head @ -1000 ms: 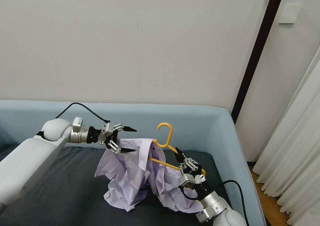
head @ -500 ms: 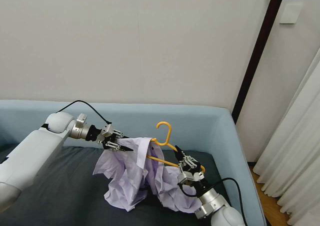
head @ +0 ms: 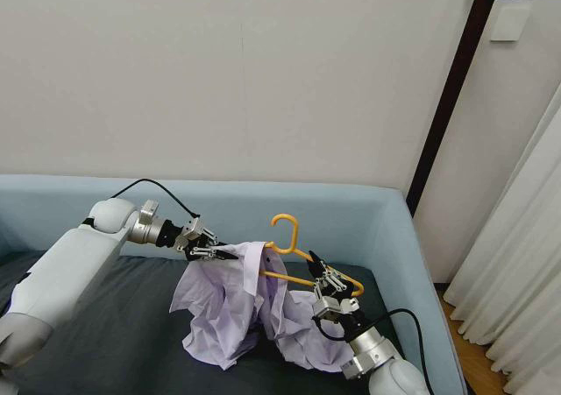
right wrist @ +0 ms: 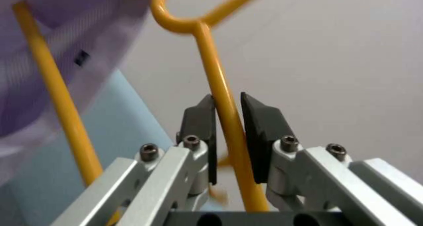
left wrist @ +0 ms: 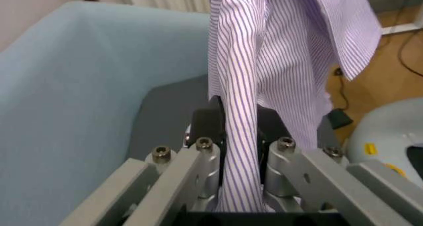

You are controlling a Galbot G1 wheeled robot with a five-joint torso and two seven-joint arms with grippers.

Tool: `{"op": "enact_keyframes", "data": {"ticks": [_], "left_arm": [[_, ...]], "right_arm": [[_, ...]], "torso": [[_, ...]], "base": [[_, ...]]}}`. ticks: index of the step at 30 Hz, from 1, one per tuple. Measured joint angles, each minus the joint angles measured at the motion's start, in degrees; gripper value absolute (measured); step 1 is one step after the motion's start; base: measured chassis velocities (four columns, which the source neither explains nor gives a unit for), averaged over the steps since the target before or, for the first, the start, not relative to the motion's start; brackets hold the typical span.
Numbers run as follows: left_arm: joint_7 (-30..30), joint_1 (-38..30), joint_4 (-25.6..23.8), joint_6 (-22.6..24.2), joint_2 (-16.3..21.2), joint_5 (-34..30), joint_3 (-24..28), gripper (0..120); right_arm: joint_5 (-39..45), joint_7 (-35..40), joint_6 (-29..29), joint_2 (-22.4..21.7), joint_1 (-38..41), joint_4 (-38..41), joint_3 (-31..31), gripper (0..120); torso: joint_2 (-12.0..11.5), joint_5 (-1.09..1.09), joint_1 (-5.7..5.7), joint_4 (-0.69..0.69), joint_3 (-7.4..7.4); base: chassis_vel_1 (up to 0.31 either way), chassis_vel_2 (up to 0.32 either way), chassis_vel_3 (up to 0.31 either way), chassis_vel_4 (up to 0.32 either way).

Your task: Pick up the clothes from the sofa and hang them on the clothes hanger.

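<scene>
right pincer point(head: 320, 272): nearest me, low at the front of the sofa. Starting to open around 1 thin arm of the hanger, the rod running straight up between the 2 black pads point(right wrist: 198, 132). Looser than 1 s ago, barely moved.
hanger point(right wrist: 213, 72): yellow, held up off the seat, tilted, hook uppermost. Hook has drifted a touch toward my left since 1 s ago.
shirt point(head: 228, 307): lilac striped, draped over the left half of the hanger. Most of it hangs in a bunch down to the seat cushion point(head: 105, 342). It is lifted, not flat on the sofa.
left pincer point(head: 223, 253): this is the bigger change. 1 s ago it was spread wide and sat just above the cloth. Now it has dropped and come in toward the hanger, and the 2 fingers are pinching a fold of the striped cloth near the shirt's top edge. The wrist view shows the cloth running up from between the fingers.
meaning: I now have 2 holds, 1 loosening on the hanger and 1 on the shirt. My guess is the step is pulling the shoulder or collar over the hanger arm. The shirt is only partly on, the side by my right pincer looks bare, so the task is not done.
risk: probably the thin cloth slips out, or a pull tips the hanger in my right pincer.
sofa point(head: 386, 220): pale blue backrest behind both arms, unchanged.
</scene>
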Motion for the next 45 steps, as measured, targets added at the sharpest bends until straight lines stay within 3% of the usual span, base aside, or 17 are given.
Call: {"op": "enact_keyframes", "data": {"ticks": [3,4,6,9,11,14,19,24,27,31,34,35,45], "left_arm": [[-1.93,0.37,0.58,0.57,-0.15,-0.35,-0.69,7],[-1.93,0.37,0.58,0.57,-0.15,-0.35,-0.69,7],[-3.11,0.77,0.77,0.89,-0.04,-0.8,-1.1,7],[-3.93,1.0,0.73,1.13,0.17,-1.03,-1.38,7],[-5.85,1.41,0.28,1.55,0.45,-1.53,-1.86,7],[-7.7,1.65,-0.49,1.7,0.51,-1.58,-2.35,7],[-9.0,2.26,-1.54,1.93,0.7,-1.86,-3.09,7],[-9.56,3.35,-2.53,2.01,1.14,-2.02,-3.4,7],[-9.82,3.69,-2.99,2.01,1.17,-2.16,-3.44,7],[-9.98,3.71,-3.15,2.09,1.02,-2.49,-3.47,7],[-10.05,3.63,-3.45,2.17,0.89,-2.88,-3.48,7],[-10.05,3.63,-3.45,2.17,0.89,-2.88,-3.48,7],[-10.59,4.24,-4.0,2.16,1.56,-3.3,-3.8,7]], "right_arm": [[6.15,0.18,0.82,-0.3,-0.21,1.43,-0.16,32],[6.15,0.18,0.82,-0.3,-0.21,1.43,-0.16,32],[13.42,-1.23,5.2,-0.54,-0.44,2.52,-0.62,42],[17.55,-3.55,8.65,-0.64,-0.84,3.09,-0.86,49],[28.72,-9.74,11.71,-1.22,-2.19,3.59,-2.53,60],[40.22,-11.08,9.12,-1.39,-2.95,0.72,-6.23,74],[52.15,-9.46,5.63,0.34,-1.78,-3.45,-9.86,91],[63.5,-5.36,2.19,2.83,0.07,-4.36,-13.26,100],[65.89,-1.47,-0.12,3.78,0.58,-4.57,-14.28,99],[62.59,5.02,-3.11,5.23,0.62,-6.95,-15.01,89],[56.05,6.23,-2.08,7.04,0.24,-11.12,-14.77,76],[56.05,6.23,-2.08,7.04,0.24,-11.12,-14.77,76],[51.49,9.03,-0.78,10.87,0.43,-14.15,-13.0,34]], "torso": [[0.0,0.02,0.0,0.01,0.0],[0.0,0.02,0.0,0.01,0.0],[0.0,0.0,0.0,0.01,0.0],[0.0,0.01,0.0,0.01,0.0],[0.0,-0.01,0.0,0.02,0.0],[0.0,0.01,-0.01,0.0,0.0],[0.0,0.01,0.0,0.0,0.0],[0.0,0.01,0.0,0.03,0.0],[0.0,0.0,-0.01,0.02,0.0],[0.0,0.0,0.0,0.01,0.0],[0.0,0.02,0.0,0.0,0.0],[0.0,0.02,0.0,0.0,0.0],[0.0,0.01,0.0,0.02,0.0]], "base": [[0.0,0.0,0.0,0.0],[0.0,0.0,0.0,0.0],[0.0,0.0,0.0,0.0],[0.0,0.0,0.0,0.0],[0.0,0.0,0.0,0.0],[0.0,0.0,0.0,0.0],[0.0,0.0,0.0,0.0],[0.0,0.0,0.0,0.0],[0.0,0.0,0.0,0.0],[0.0,0.0,0.0,0.0],[0.0,0.0,0.0,0.0],[0.0,0.0,0.0,0.0],[0.0,0.0,0.0,0.0]]}}
